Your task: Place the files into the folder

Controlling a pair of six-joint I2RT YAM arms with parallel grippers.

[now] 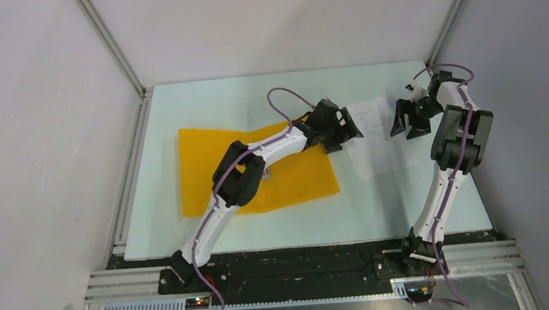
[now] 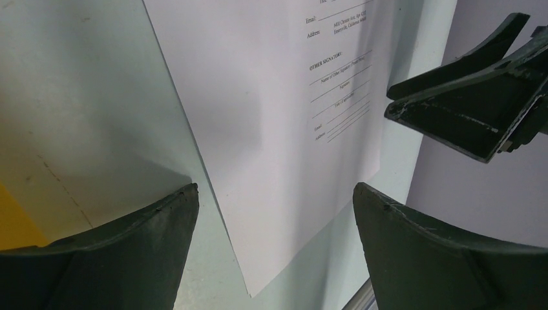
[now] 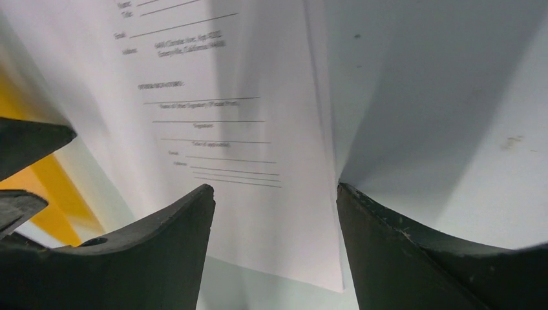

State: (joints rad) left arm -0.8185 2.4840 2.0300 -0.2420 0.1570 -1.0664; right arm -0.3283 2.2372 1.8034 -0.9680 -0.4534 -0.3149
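The files are white printed sheets lying flat on the table at the right; they also show in the left wrist view and the right wrist view. The orange-yellow folder lies flat on the left half, partly under my left arm, with a corner in the right wrist view. My left gripper is open and empty just above the sheets' left edge. My right gripper is open and empty above the sheets' right part. The folder's clip and label are hidden.
The pale table top is bounded by grey walls and aluminium frame rails. A black base rail runs along the near edge. The right gripper's fingers show in the left wrist view.
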